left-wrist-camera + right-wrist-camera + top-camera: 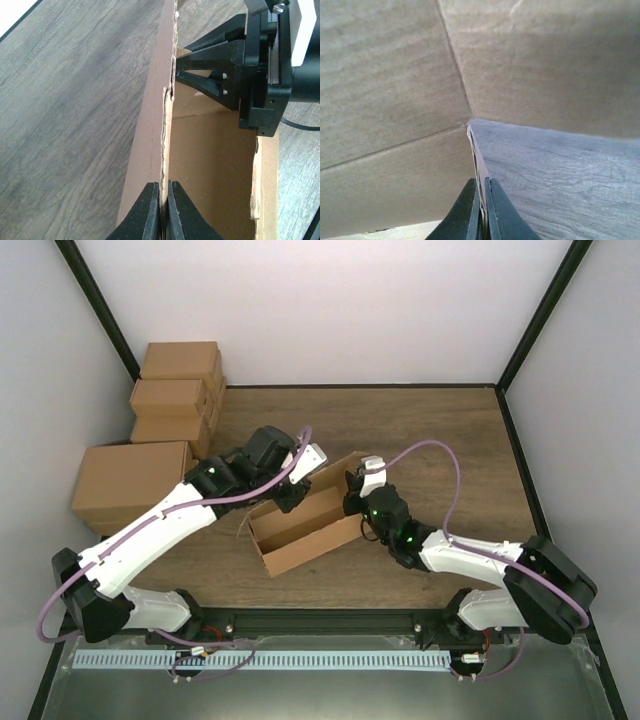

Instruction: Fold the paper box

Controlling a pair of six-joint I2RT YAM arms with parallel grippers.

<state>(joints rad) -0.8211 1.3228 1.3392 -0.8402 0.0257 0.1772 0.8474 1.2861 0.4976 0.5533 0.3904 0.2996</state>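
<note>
Starting at your left, a stack of plain brown cartons (172, 397) sits at the worktop's (430, 430) far left corner, against the white wall. From there the left arm (160, 525) reaches in to the paper box (310, 550), which lies slantwise in the middle of the worktop as a long, open-topped tray with its walls partly raised.

Your left jaws are clenched on the top edge of the box's far long wall. In the left wrist view the black fingers (150, 210) pinch that ragged cardboard edge between them, with the box's floor (210, 165) to their right and bare wood-grain worktop (65, 125) to their left.

Further right, the right arm (470, 558) comes in to the box's right end. Your right jaws are clamped shut there on a thin cardboard edge. Its wrist view shows the fingers (470, 210) nipping that edge, with creased brown panels (395, 100) above and to the left and grey-brown boards (560, 170) to the right.

The cardboard is unprinted brown. White walls with black corner posts (100, 305) close in the space.
</note>
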